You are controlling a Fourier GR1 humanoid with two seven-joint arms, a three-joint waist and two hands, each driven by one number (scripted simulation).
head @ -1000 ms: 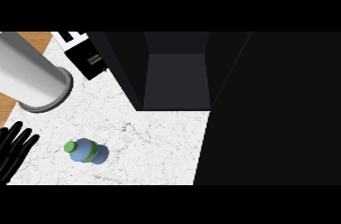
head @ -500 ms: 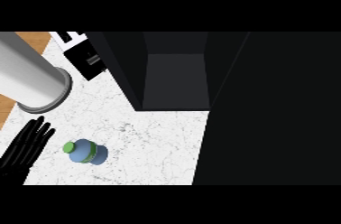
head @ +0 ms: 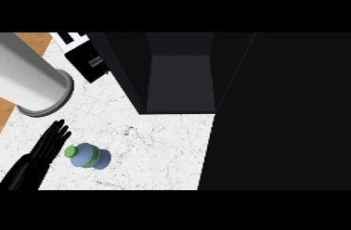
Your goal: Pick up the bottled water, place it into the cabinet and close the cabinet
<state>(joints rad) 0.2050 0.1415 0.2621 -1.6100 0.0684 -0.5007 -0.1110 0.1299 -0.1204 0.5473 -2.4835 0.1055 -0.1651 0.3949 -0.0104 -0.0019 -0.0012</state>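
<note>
The left hand (head: pixel 41 155) has slid in from the counter's edge, fingers (head: pixel 56 134) straight and holding nothing, so the bottled water (head: pixel 89 156) now sits just right of them, ungrasped, with the open cabinet (head: pixel 179 80) well beyond.

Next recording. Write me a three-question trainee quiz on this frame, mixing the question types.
1. True or false: the black left hand has its fingers curled round the blue bottled water with green cap.
2. Multiple choice: the dark cabinet is A) open, B) closed, C) out of view.
3. Short answer: which hand shows nowhere in the head view?
Key: 1 false, the fingers are straight beside it; 2 A; 3 the right hand.
</note>
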